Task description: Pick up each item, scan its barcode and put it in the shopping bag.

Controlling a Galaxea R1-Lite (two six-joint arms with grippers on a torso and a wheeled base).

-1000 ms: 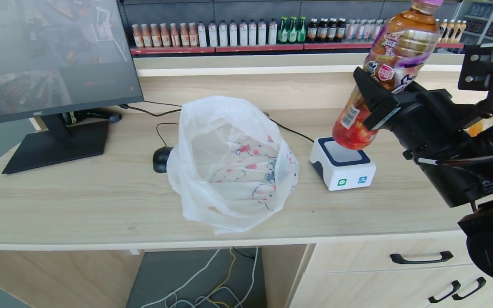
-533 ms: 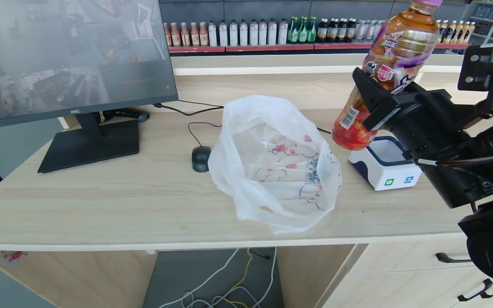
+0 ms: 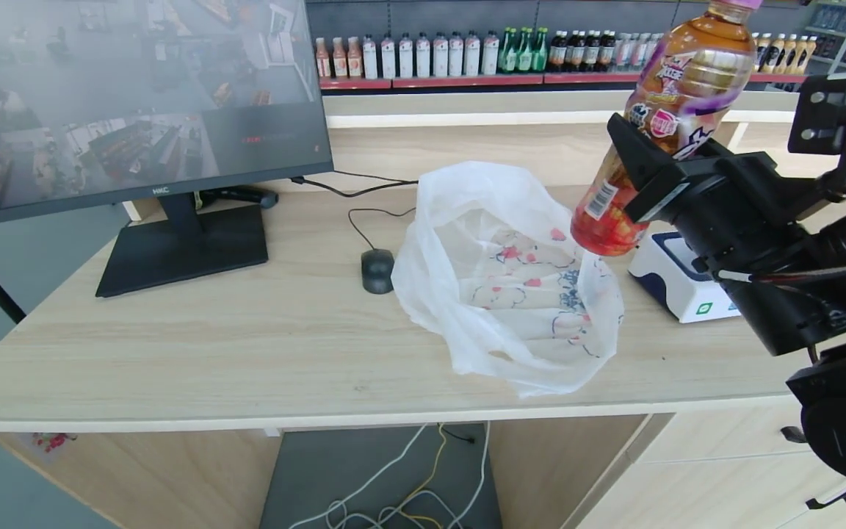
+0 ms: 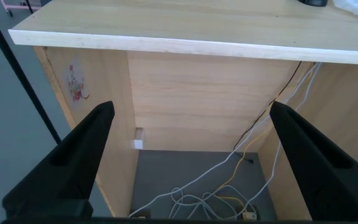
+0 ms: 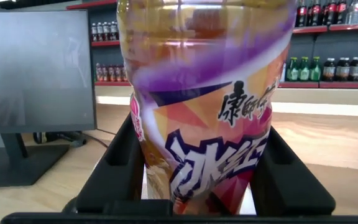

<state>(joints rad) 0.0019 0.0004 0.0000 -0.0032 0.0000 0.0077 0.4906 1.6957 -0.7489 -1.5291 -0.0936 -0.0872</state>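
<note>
The tea bottle [image 3: 669, 125] hangs in the air over the right end of the countertop [image 3: 247, 338], tilted with its cap up and away and its base low. The right gripper [image 3: 649, 163] is clamped round its middle, one black finger on each side of the label. The barcode [image 3: 599, 200] sits low on the side turned towards the robot, not down at the scanner [image 3: 676, 283], which stands on the countertop just under and behind the bottle's base. Just beside the scanner, to its left, slumps the shopping bag [image 3: 452, 242], thin white plastic with its mouth gaping upward; the bottle's base hovers about over the bag's nearest rim.

From here I can't say whether the code has been read. If it hasn't, I'd roll the wrist so the barcode faces the scanner's window. If it has, the job is bagging: carry the bottle further over the middle of the bag's mouth, not its edge, since that film looks likely to fold under a nudge. Go in base first, lower well inside, and only then let go, so the bottle lies down rather than toppling the bag.

A mouse [image 3: 377, 270] lies just beside the bag on its other side, and a monitor [image 3: 122, 95] fills the back left corner. The left gripper [image 4: 194, 158] hangs spread wide and empty in front of the counter's front edge.
</note>
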